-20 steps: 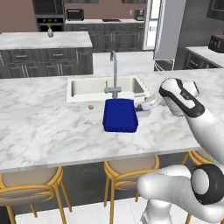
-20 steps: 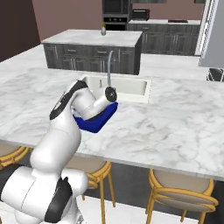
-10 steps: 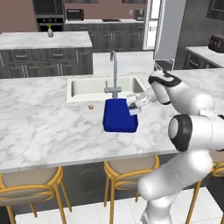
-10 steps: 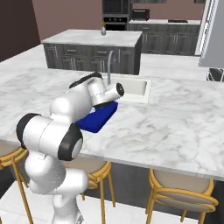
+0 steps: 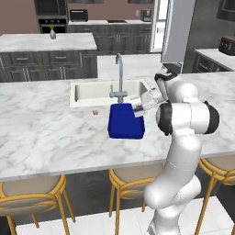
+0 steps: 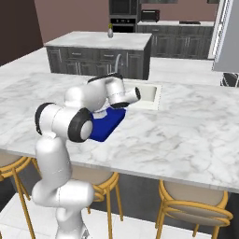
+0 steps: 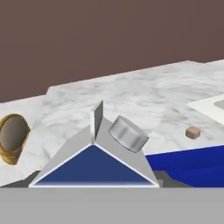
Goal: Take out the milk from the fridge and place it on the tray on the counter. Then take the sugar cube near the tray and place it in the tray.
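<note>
Blue-banded milk [image 7: 93, 168] fills the hand's [image 5: 137, 110] grip; hand view adds the sugar cube [image 7: 193, 132].

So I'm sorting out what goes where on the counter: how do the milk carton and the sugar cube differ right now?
The milk is a gable-top carton with a dark blue face and a grey cap, far bigger than the sugar cube, which is a tiny tan block. The milk sits at the hand over the blue tray; the sugar cube lies bare on the counter, left of the tray, untouched. Both are angular, boxy items.
</note>
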### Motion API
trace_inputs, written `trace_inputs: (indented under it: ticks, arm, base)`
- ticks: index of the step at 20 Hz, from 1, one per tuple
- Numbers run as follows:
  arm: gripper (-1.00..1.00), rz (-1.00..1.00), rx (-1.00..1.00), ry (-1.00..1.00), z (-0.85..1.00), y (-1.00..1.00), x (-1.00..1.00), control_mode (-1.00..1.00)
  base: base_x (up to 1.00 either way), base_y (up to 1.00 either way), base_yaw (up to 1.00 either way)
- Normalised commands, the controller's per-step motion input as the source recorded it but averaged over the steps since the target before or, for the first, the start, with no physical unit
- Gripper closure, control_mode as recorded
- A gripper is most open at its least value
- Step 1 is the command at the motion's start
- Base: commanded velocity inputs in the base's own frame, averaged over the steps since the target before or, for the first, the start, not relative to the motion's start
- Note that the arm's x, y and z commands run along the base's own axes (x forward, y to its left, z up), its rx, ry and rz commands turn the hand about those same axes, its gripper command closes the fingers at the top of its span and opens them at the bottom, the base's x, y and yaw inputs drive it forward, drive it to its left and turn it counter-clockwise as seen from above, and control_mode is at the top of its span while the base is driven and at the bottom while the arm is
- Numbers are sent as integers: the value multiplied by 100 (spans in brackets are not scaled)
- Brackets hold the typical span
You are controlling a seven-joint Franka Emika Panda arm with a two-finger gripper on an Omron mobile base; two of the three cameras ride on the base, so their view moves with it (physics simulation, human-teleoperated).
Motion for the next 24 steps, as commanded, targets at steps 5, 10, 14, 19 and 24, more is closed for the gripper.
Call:
trace_inputs:
  ticks: [5,10,14,19,24]
  arm:
    - [100,10,1,-30,-46,0,41,-100]
    - [100,6,0,-5,-29,0,45,-100]
    - [100,5,1,0,-3,0,49,-100]
    - [100,11,2,1,-3,0,42,-100]
    - [100,7,10,0,-29,0,35,-100]
  base:
    - [0,0,0]
    - [0,0,0]
    - [0,0,0]
    - [0,0,0]
    - [0,0,0]
